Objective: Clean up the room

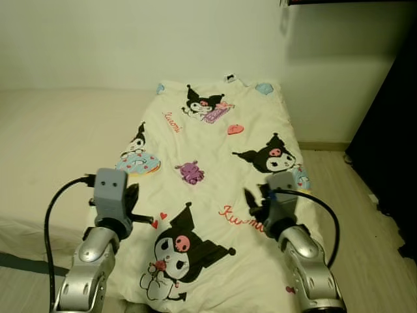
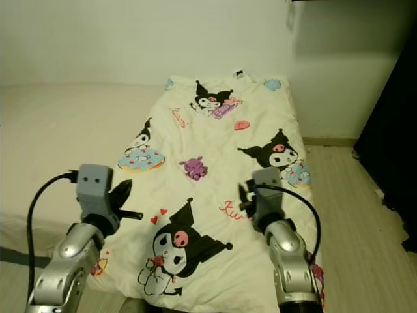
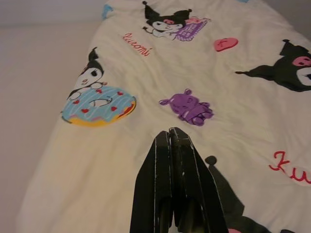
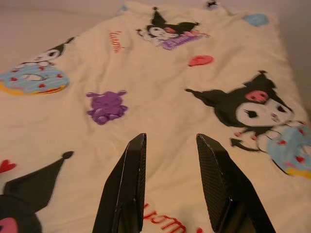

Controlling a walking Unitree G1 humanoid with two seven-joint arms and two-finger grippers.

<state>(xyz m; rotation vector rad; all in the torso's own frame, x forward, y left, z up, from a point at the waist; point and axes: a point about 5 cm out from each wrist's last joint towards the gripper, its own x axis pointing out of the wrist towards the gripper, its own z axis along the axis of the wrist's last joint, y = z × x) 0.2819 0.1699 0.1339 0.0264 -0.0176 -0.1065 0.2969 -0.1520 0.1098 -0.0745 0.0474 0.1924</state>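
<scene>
Here is the cream blanket (image 1: 215, 176) with its black cartoon characters, spread flat along the right side of the bed (image 1: 58, 150), its far edge up at the wall (image 1: 130, 39) and its near edge hanging off the foot of the bed by the robot. Its right edge runs along the bed's right side, above the wooden floor (image 1: 352, 195). The left gripper (image 3: 170, 141) hovers above the blanket close to its near left edge, fingers (image 3: 158, 194) pressed together and holding nothing, pointing toward the purple figure (image 3: 188, 106) and the blue doughnut print (image 3: 98, 105). The right gripper (image 4: 170, 145) hangs above the blanket near its right edge, fingers (image 4: 129, 179) spread apart with bare fabric between them, just over the red lettering (image 4: 163, 223); the big black character print (image 4: 252, 107) lies beyond. Between the two arms sits another large black character (image 1: 182, 251) at the blanket's near edge. The bare sheet covers the left part of the bed.
</scene>
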